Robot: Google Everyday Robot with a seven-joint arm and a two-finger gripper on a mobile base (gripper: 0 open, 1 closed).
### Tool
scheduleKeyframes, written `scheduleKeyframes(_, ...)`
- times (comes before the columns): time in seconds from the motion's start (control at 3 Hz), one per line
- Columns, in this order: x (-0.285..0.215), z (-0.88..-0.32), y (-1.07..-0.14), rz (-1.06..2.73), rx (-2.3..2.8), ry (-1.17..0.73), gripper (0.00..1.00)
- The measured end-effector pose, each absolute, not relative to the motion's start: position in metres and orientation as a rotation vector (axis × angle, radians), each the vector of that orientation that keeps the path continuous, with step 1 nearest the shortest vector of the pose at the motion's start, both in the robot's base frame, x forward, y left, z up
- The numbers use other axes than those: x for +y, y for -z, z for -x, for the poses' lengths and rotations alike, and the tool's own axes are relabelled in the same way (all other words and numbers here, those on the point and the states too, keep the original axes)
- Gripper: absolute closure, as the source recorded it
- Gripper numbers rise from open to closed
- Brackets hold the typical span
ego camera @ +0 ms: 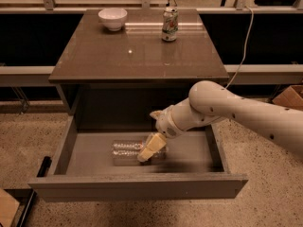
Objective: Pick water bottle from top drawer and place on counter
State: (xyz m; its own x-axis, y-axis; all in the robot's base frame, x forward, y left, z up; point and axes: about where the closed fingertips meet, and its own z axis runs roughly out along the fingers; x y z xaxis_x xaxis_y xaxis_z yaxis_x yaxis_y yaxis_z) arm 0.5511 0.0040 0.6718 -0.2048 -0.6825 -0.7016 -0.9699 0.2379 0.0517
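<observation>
The water bottle (125,151) lies on its side in the open top drawer (137,186), left of centre, clear and ribbed. My gripper (150,148) reaches down into the drawer from the right and sits over the bottle's right end, hiding that part. The white arm (236,110) crosses above the drawer's right side. The counter (137,51) is the glossy cabinet top above the drawer.
A white bowl (112,19) and a printed soda can (169,24) stand at the back of the counter. A cable (242,41) hangs at the right. A cardboard box (289,97) sits on the floor at the far right.
</observation>
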Motion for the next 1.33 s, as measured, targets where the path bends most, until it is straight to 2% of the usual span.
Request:
scheduleKeyframes(0.67, 0.008, -0.561, -0.62, 1.458, 2.016, -0.732, 0.0)
scheduleKeyframes(1.0, 0.018, -0.564, -0.607, 1.489, 2.012, -0.757, 0.18)
scheduleKeyframes(1.33, 0.026, -0.565, -0.605, 1.516, 1.996, -0.771, 0.41)
